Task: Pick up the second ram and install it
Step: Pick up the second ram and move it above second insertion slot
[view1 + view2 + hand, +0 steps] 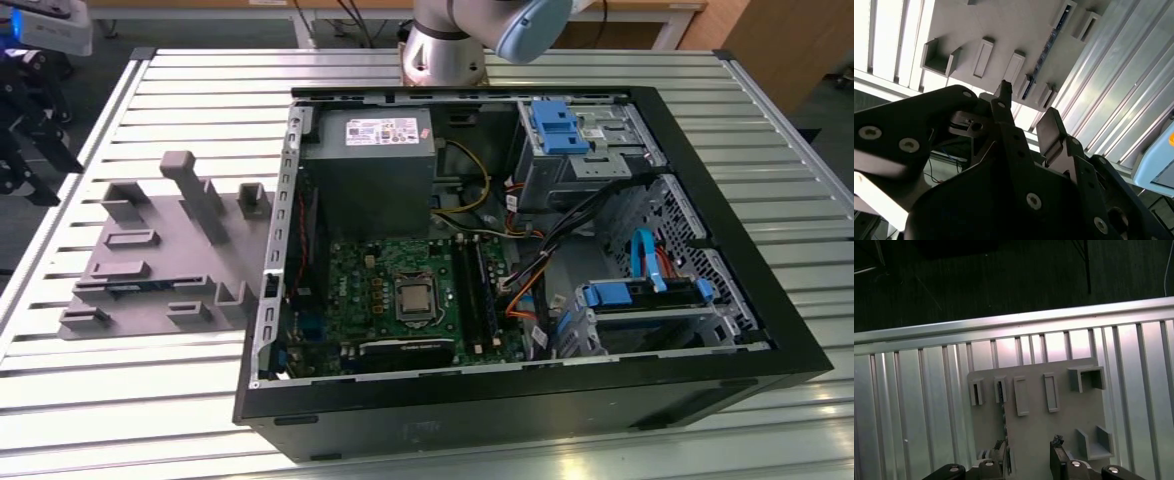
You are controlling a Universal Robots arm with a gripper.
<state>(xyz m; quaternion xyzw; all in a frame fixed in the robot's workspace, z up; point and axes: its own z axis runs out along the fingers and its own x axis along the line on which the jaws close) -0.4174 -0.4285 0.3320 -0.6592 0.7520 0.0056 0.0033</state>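
Grey blocky plastic fixture (1054,427) holds the thin bluish-green second ram (1002,410) on edge; black gripper (1030,450) near it, jaws apart, empty.

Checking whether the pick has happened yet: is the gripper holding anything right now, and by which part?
Nothing is held. The gripper is open over the grey fixture, with nothing between its fingers, and the second ram sits in a slot of that fixture.

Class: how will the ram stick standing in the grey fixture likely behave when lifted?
The ram stick looks thin and flat, so probably light and stiff. Standing on edge in the grey fixture, it would likely tip once freed.
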